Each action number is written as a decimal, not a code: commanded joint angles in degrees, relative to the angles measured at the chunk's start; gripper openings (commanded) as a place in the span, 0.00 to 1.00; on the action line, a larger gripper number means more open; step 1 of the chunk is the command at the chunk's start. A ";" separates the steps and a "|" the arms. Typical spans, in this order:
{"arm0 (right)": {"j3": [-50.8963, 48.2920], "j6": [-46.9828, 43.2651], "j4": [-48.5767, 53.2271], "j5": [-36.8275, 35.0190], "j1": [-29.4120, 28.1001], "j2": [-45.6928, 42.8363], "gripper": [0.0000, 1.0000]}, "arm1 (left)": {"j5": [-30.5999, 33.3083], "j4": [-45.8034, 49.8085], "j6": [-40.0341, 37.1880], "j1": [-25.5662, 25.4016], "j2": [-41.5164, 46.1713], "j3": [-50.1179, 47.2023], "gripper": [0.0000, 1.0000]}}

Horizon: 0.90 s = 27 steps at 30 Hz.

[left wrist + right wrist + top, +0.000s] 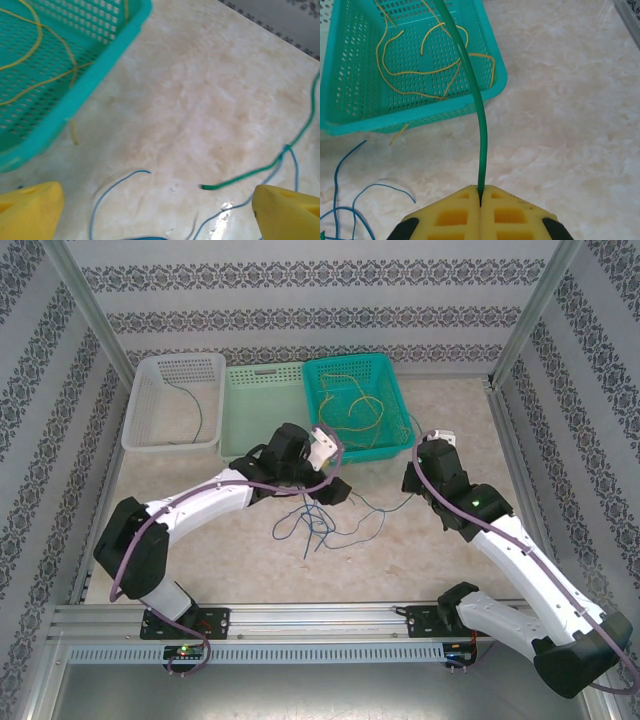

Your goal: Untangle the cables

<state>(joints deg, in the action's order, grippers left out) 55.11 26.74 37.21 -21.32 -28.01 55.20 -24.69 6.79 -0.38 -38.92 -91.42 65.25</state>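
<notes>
Your green cable [481, 125] is gripped in the clenched right pincer [480, 194] and rises from it across the front of the teal basket [420, 117], which holds the yellow cables [355, 410]. The blue cables [310, 522] lie looped on the worktop [570, 100] by your left pincer [157, 207], which stands released and holds nothing.

No text, label, brand, number or sign is showing clearly enough to be read in any of these views.
</notes>
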 commanded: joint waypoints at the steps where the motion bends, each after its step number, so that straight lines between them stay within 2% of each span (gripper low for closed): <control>1: 1.97 -1.04 -2.67 -2.70 -0.23 -0.34 0.00 | -2.37 -1.46 -1.15 -1.33 -0.43 1.34 0.95; 6: 3.19 -1.10 -2.94 -3.98 0.23 -0.59 0.00 | -4.36 -4.32 1.85 -1.40 1.34 -2.21 0.90; 8: 3.88 -0.83 -2.76 -3.93 0.31 -0.47 0.00 | -6.21 -5.13 2.90 -1.66 1.77 -3.21 0.79; 10: 4.46 -0.07 -2.59 -3.70 0.32 -0.54 0.00 | -6.97 -4.90 3.26 -2.48 1.50 -3.55 0.75; 19: 4.63 4.83 -2.67 -3.35 0.30 -2.53 0.00 | -9.06 -11.96 9.52 -5.11 -1.62 -6.21 0.84; 27: 3.95 9.67 -4.36 -0.58 0.24 -3.52 0.00 | -6.05 -16.34 10.66 -7.35 -4.71 -5.09 0.88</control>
<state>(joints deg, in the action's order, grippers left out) 58.50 33.21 35.00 -22.92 -27.97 52.53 -31.33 -4.58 8.91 -44.95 -94.80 59.57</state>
